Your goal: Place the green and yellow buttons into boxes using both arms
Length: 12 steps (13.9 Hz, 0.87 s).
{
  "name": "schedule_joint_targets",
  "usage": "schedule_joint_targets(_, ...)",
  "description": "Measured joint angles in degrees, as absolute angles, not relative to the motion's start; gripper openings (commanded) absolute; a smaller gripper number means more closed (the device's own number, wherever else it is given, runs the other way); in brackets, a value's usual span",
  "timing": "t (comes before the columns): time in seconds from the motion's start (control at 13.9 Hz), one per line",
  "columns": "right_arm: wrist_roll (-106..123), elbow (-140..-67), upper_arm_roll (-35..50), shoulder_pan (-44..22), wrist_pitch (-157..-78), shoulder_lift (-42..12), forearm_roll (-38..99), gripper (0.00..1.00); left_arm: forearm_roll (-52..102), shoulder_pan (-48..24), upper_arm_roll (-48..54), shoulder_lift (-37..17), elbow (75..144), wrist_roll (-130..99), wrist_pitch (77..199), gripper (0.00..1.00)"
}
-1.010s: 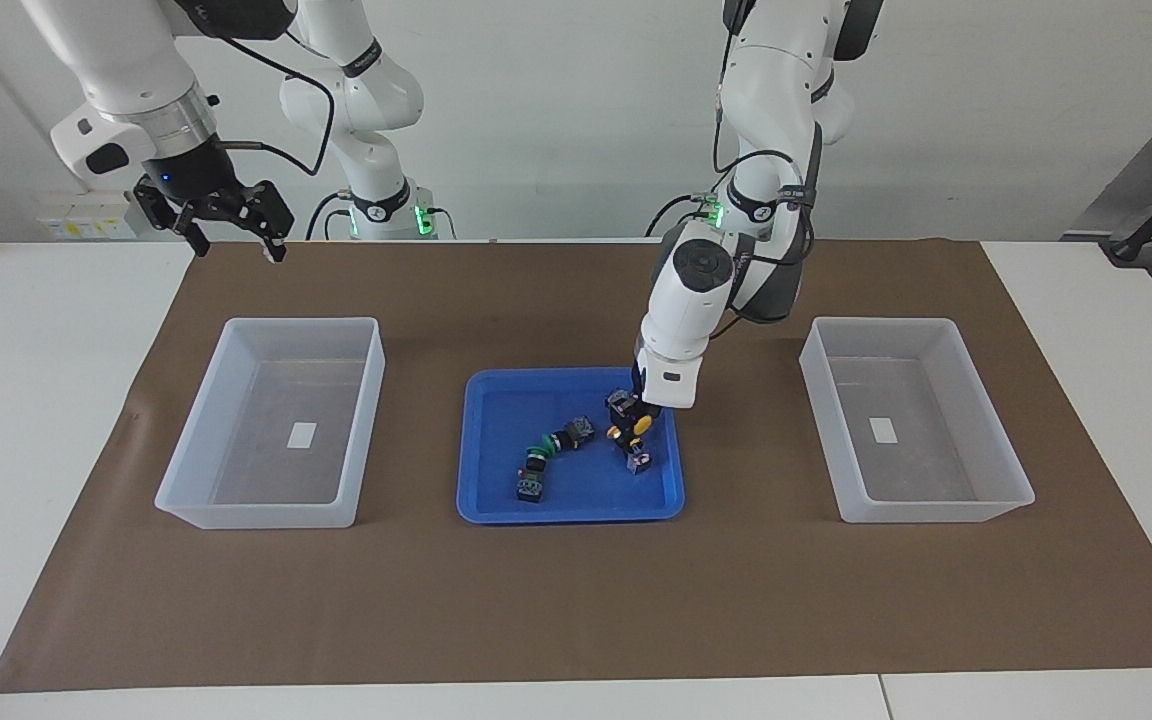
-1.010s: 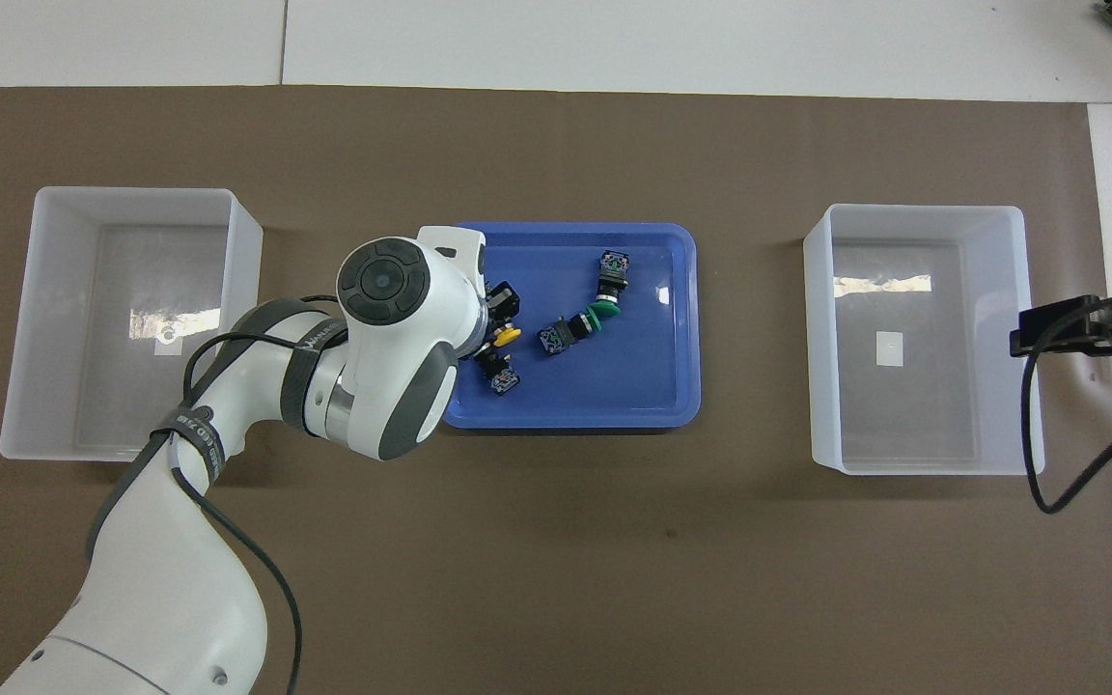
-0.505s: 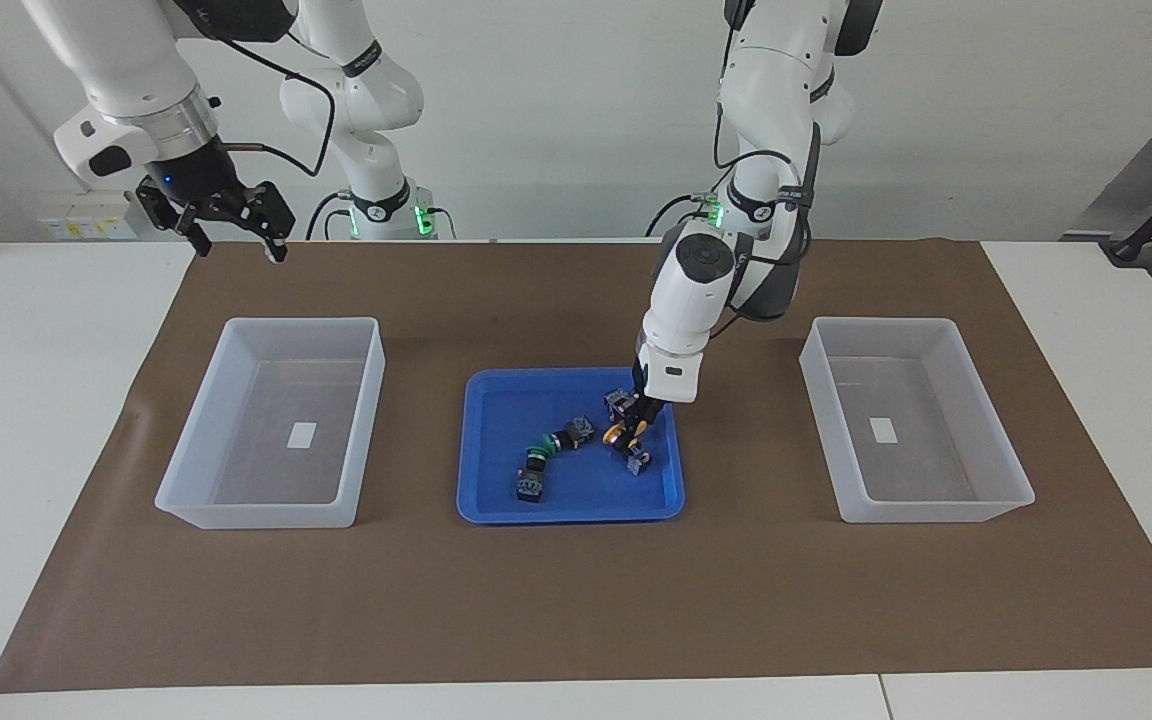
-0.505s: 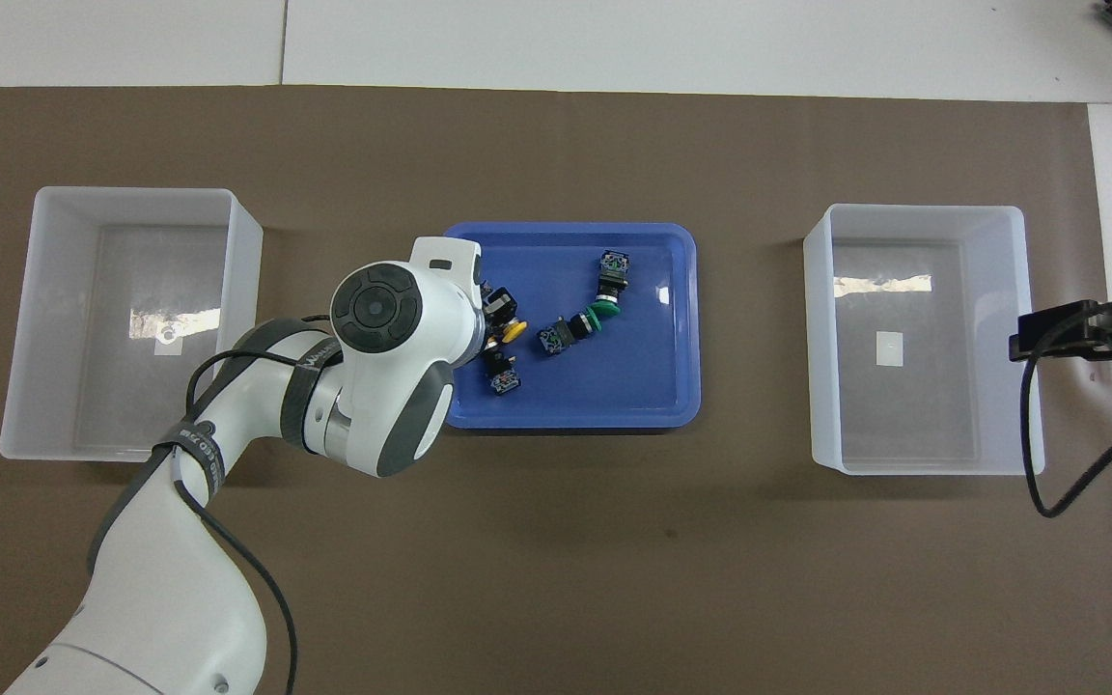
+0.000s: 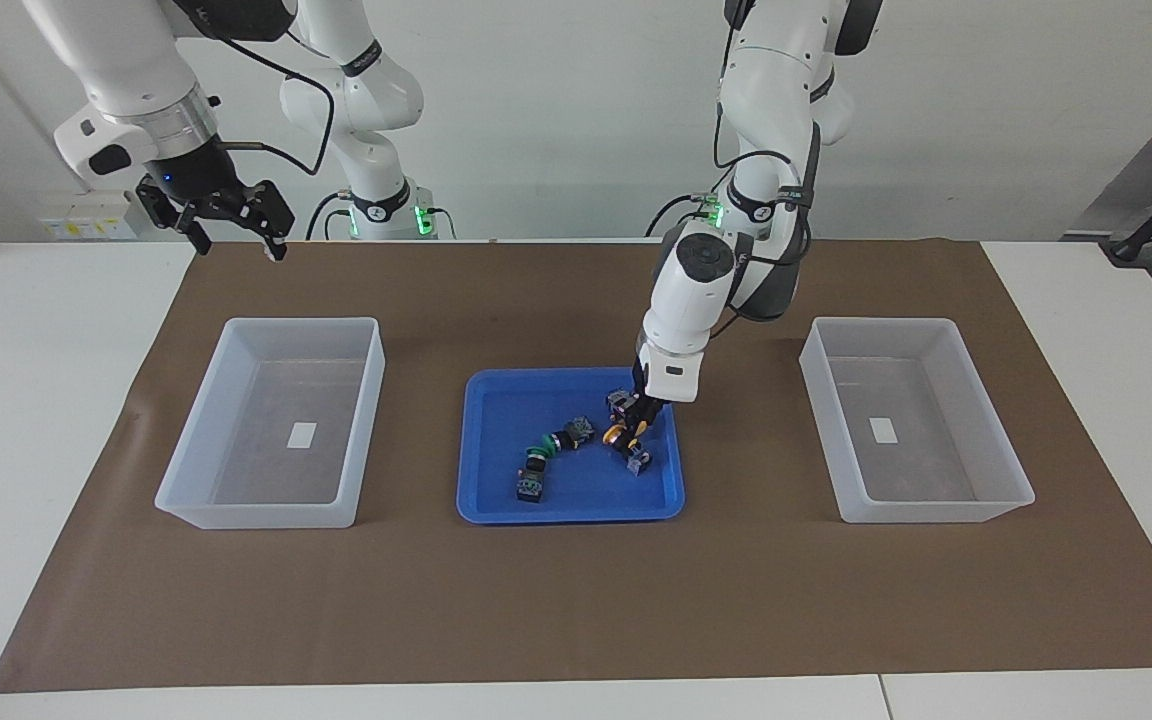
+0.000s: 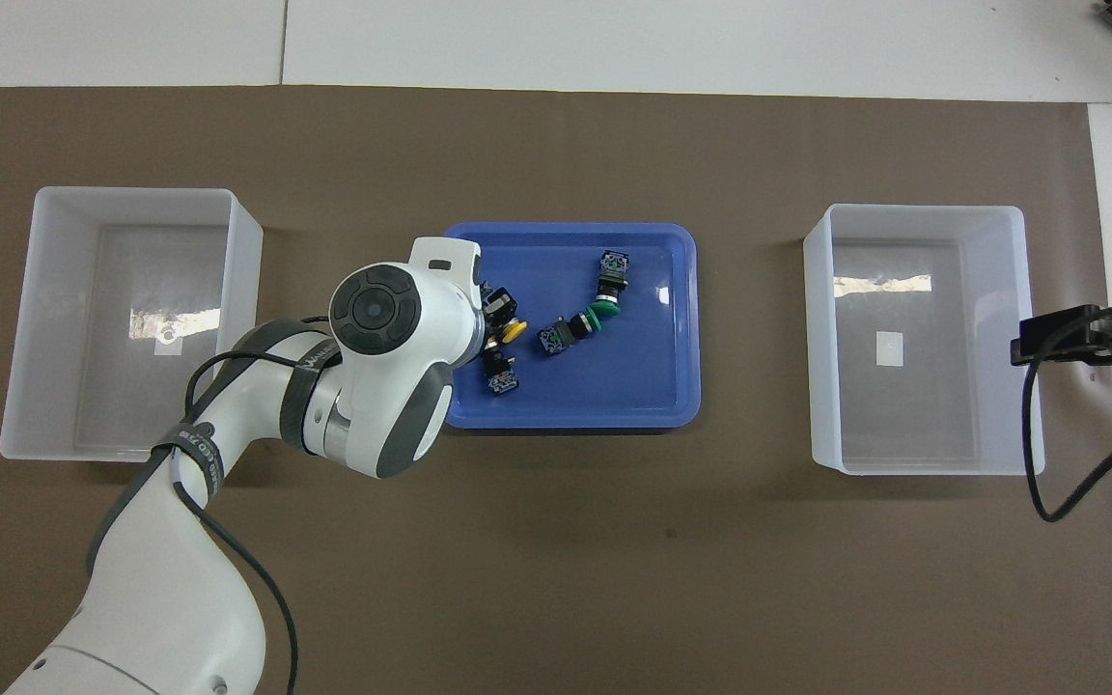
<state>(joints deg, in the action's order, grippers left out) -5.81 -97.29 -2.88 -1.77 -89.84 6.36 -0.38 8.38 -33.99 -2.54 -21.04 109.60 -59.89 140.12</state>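
My left gripper [image 5: 635, 418] is down in the blue tray [image 5: 571, 515], shut on a yellow button [image 5: 615, 435] at its black body. Its yellow cap [image 6: 514, 331] sticks out from under the wrist in the overhead view. A second button [image 5: 638, 461] lies just beside it, its cap hidden. Two green buttons [image 5: 536, 452] [image 5: 550, 440] lie cap to cap in the tray's middle. Both boxes are empty: one at the right arm's end [image 5: 301, 322] [image 5: 881, 322], one at the left arm's end. My right gripper [image 5: 238, 248] waits open, raised over the mat's edge at its own end.
A brown mat [image 5: 576, 600] covers the table between white margins. The tray [image 6: 570, 417] sits midway between the two boxes [image 6: 131, 191] [image 6: 913, 208]. The right arm's cable [image 6: 1048, 483] hangs beside its box.
My left gripper has barely moved; the yellow button has barely moved either. The right arm barely moved.
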Motion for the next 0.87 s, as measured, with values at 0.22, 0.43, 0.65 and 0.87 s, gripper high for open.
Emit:
schedule_joint_targets(0.22, -5.81, -97.31, -2.88, -1.77, -89.85, 6.39, -0.38, 1.00, 8.38, -34.00, -2.54, -20.95, 109.78, -59.89, 140.38, 0.00)
schedule_joint_targets(0.43, -5.81, -97.34, -2.88, -1.77, -89.85, 6.40, -0.38, 1.00, 8.38, -34.00, -2.54, -20.94, 109.78, -59.89, 140.40, 0.00)
schedule_joint_targets(0.65, -5.81, -97.36, -2.88, -1.77, -89.85, 6.40, -0.38, 1.00, 8.38, -34.01, -2.54, -20.95, 109.30, -59.89, 140.10, 0.00)
schedule_joint_targets(0.87, -5.81, -97.37, -2.88, -1.77, -89.85, 6.40, -0.38, 1.00, 8.39, -33.94, -2.80, -20.94, 105.81, -59.89, 136.34, 0.00)
